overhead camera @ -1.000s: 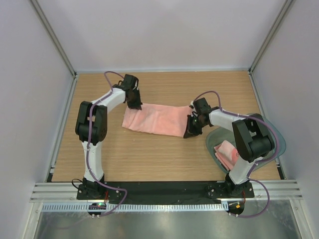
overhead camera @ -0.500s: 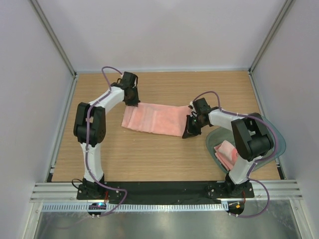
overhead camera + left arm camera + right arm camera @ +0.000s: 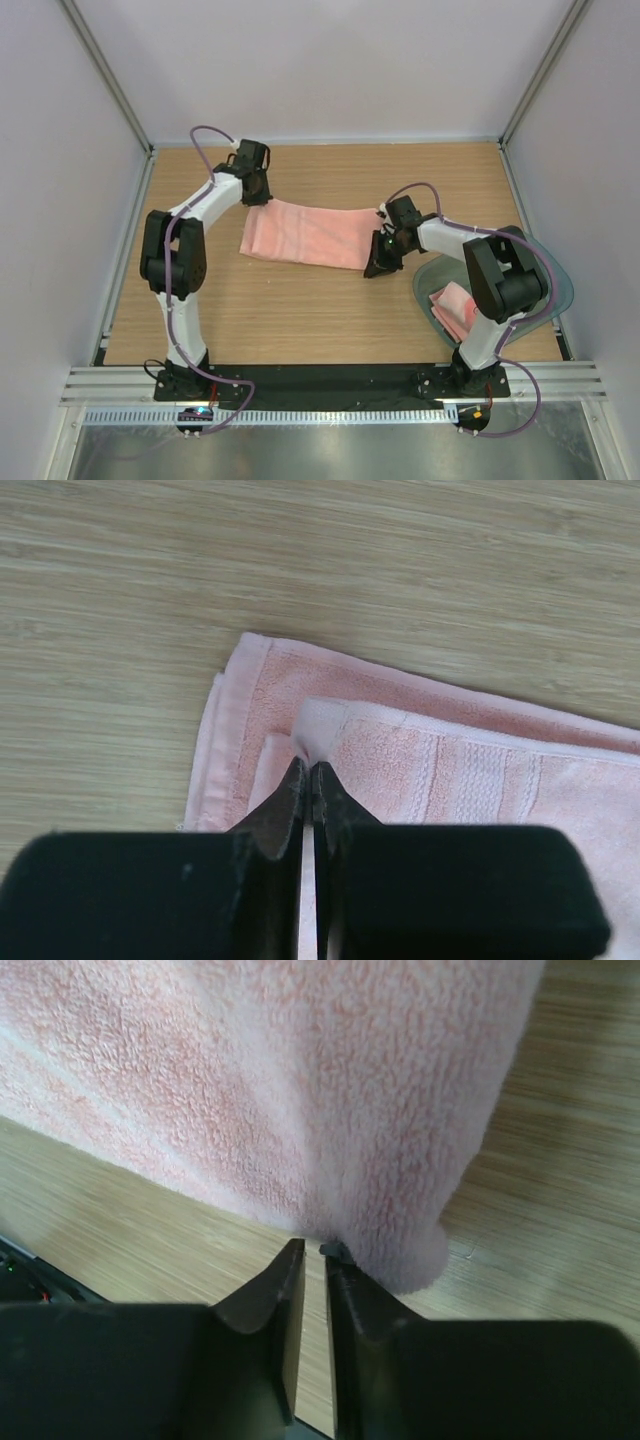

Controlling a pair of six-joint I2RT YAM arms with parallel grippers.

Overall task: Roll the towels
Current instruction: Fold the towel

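Pink towel (image 3: 305, 236) lies flat on the wooden table (image 3: 300, 320) between the two arms. Its long axis runs from left to right and is a little tilted, so the left end is farther from the bases and the right end is nearer.

The left gripper (image 3: 257, 192) stands at the far corner of the left short end. In the left wrist view its fingers are pressed together with only a thin slit between them. The corner of the upper layer is puckered at their tips, so I judge that they are clamped on this corner. From these fingers the rest of the cloth stretches away to the right.

The right gripper (image 3: 379, 262) is at the near corner of the opposite short end. Its fingers are almost together and the folded edge of the cloth touches their tips and hangs over them. I cannot tell whether any cloth is caught between them.

So the two arms are at diagonal corners, each one beside its own short end. A roll would have to go along the long axis, starting from one of these ends.

A second folded towel (image 3: 452, 308) waits on the grey tray (image 3: 556, 268) beside the right arm's base, well apart from the first one.
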